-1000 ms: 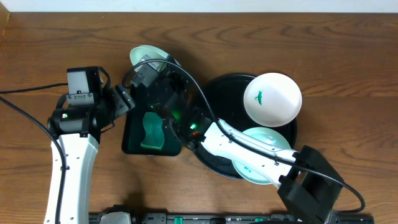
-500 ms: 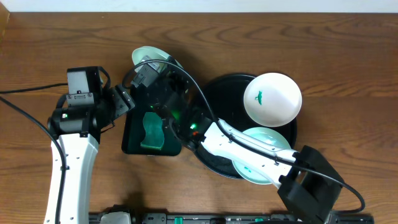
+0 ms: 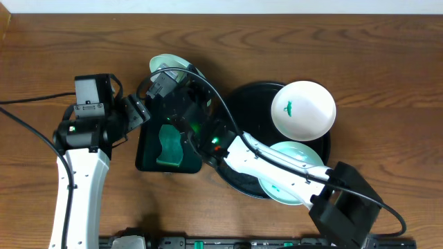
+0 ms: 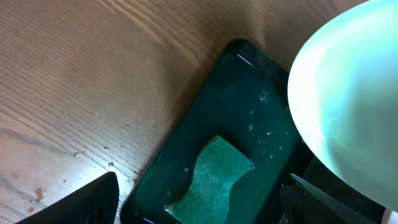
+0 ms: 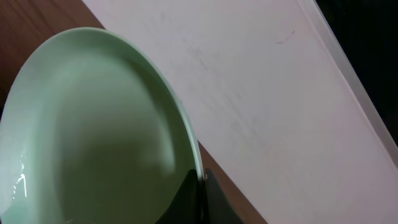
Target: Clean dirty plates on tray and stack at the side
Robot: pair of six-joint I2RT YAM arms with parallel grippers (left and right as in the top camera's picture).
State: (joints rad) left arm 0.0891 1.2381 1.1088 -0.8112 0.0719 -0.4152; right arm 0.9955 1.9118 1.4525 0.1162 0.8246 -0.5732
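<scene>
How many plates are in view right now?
3: a white plate on the black tray, far side; a mint plate at its near side, partly under the right arm; and a second mint plate pinched at its rim by the right gripper.

Brown with darker grain streaks on the table [image 3: 346, 41]; glossy black on the round tray [image 3: 252, 93], deep green on the small rectangular tray [image 3: 147, 149], brighter mid-green on the sponge [image 3: 168, 146] in it. White with one small dark green smear on the far plate [image 3: 303, 109]; pale mint with a tiny green mark on the near plate [image 3: 301, 152], and the same pale mint on the lifted plate [image 3: 165, 63]. White shells and black joints on the left arm [image 3: 79, 173] and right arm [image 3: 277, 164].
</scene>
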